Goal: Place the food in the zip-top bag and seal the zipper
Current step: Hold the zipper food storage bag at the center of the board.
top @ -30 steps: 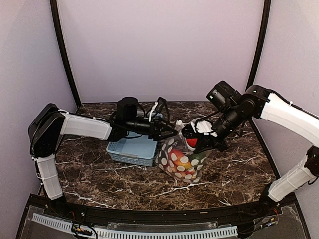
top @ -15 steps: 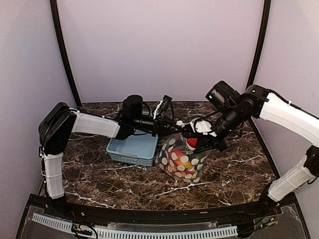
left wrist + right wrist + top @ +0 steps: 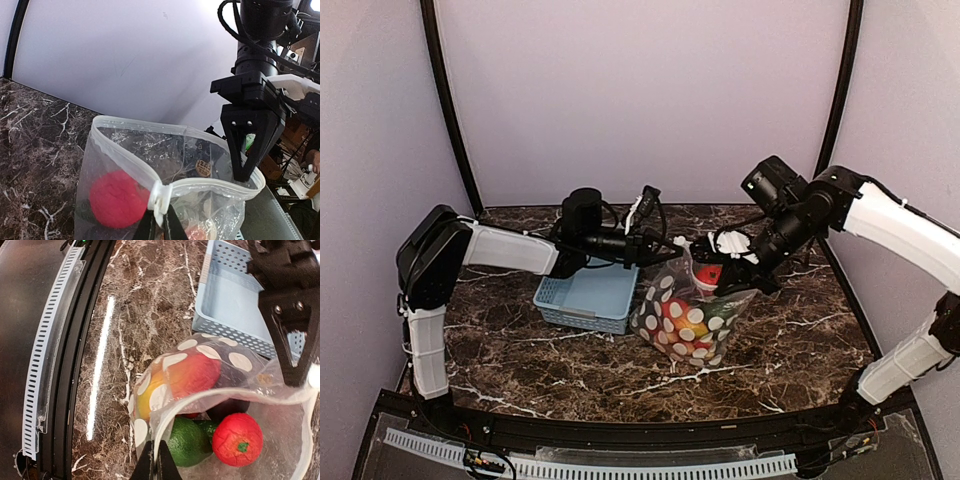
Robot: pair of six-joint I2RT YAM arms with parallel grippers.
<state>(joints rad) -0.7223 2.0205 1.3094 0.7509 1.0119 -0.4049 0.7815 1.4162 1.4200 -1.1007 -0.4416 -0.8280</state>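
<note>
The zip-top bag stands on the table with its mouth open, right of the basket. It holds the food: a red tomato, a green piece and a red-orange piece. The zipper rims the mouth, and its white slider sits at the bag's left end. My left gripper is shut on that slider. My right gripper is shut on the bag's rim at the opposite end, holding it up. In the top view the left gripper and right gripper face each other across the mouth.
A light-blue slotted basket sits just left of the bag, under the left arm. The table's black front rail runs along the near edge. Dark posts and purple walls close in the back and sides.
My left gripper moved in from the left and shut on the zipper slider. The right gripper shifted the bag's rim slightly sideways, and the mouth stands about as high as before.
</note>
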